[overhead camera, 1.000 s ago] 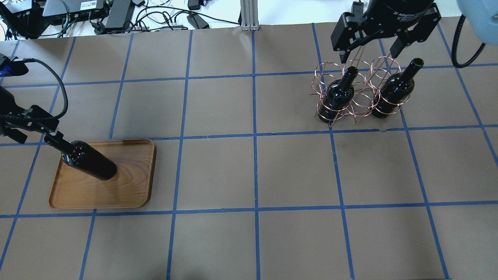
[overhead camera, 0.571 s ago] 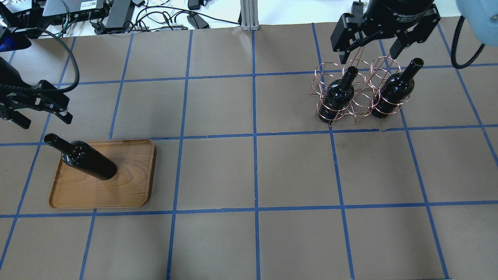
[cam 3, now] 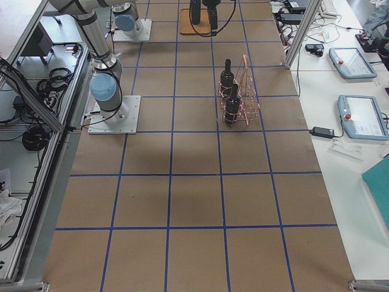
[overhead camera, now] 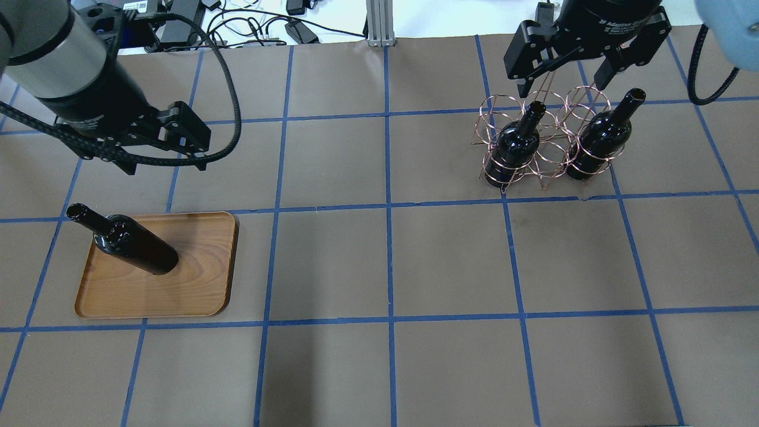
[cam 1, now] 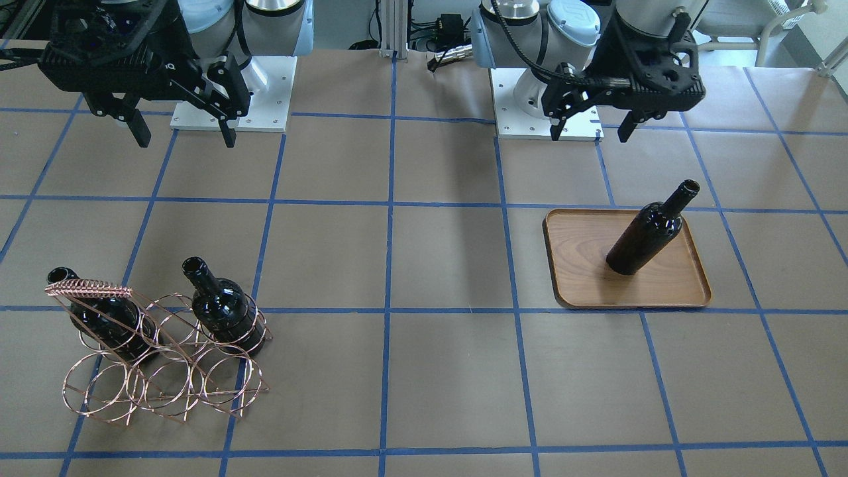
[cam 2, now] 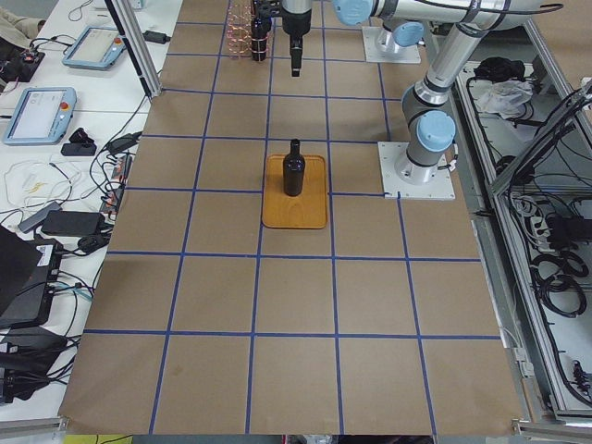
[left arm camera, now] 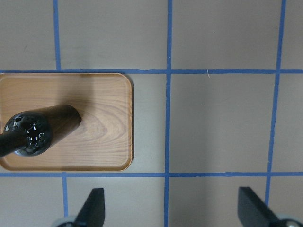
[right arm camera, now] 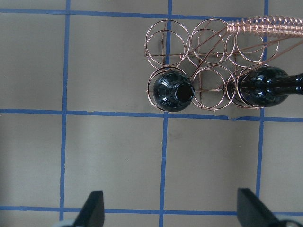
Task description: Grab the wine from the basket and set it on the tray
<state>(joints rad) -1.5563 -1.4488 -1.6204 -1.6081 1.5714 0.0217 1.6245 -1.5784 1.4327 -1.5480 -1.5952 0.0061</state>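
Note:
One black wine bottle [overhead camera: 133, 246] stands upright on the brown wooden tray [overhead camera: 195, 284] at the table's left. My left gripper [overhead camera: 165, 163] is open and empty, raised above and beyond the tray; its wrist view shows the bottle [left arm camera: 42, 130] on the tray [left arm camera: 109, 118] below. The copper wire basket [overhead camera: 545, 160] at the far right holds two more bottles, one [overhead camera: 517, 145] at its left end and one [overhead camera: 599, 142] at its right end. My right gripper [overhead camera: 560, 83] is open and empty, high above the basket [right arm camera: 208, 47].
The table is brown paper with a blue tape grid. Cables and electronics [overhead camera: 178, 24] lie beyond the far edge. An aluminium post [overhead camera: 379, 24] stands at the far middle. The arm bases [cam 1: 232, 93] are on the robot's side.
My left gripper has left the neck of the bottle on the tray, risen and moved right and away from it. The bottle stays standing. The right arm has not moved.

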